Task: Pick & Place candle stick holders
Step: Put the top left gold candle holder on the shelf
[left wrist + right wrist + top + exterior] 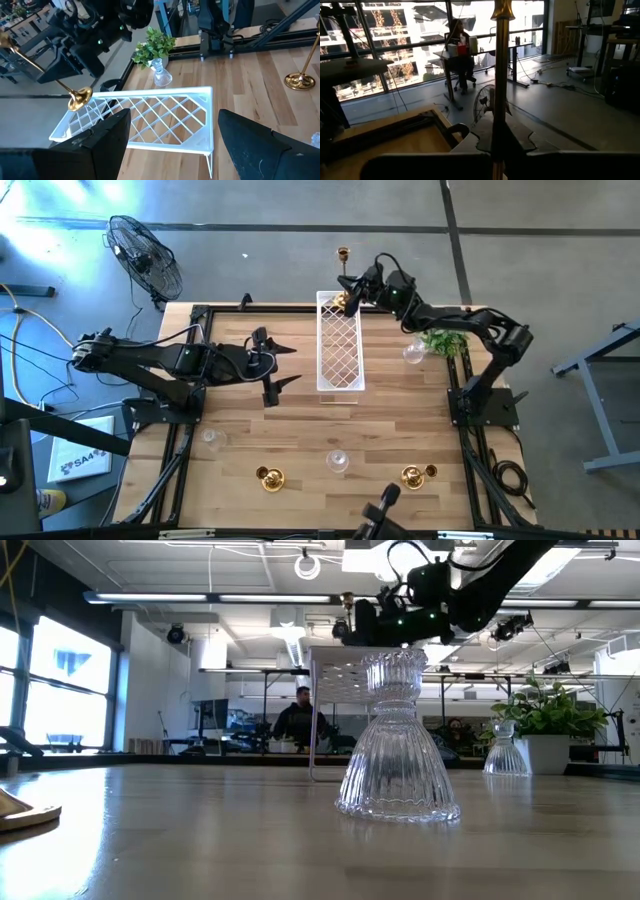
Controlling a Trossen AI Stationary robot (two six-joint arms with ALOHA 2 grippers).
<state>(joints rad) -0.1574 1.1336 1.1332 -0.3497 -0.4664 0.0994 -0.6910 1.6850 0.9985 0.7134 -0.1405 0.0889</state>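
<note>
Right gripper [352, 288]: upper centre of the high view, clenched on the tall gold candle stick holder [343, 280], its base over the tray's far end.
White lattice tray [338, 370]: centre; whether the base touches it, cannot tell.
Left gripper [283, 366]: released, left of the tray.
Tall gold holders [270, 478], [412, 476]: bottom of frame.
Glass holder [337, 461]: between them.

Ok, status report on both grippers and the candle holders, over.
Right gripper shut on tall gold candle holder, tilted, base at the white lattice tray's far end. Left gripper open, beside tray. Nothing in the way.
</note>
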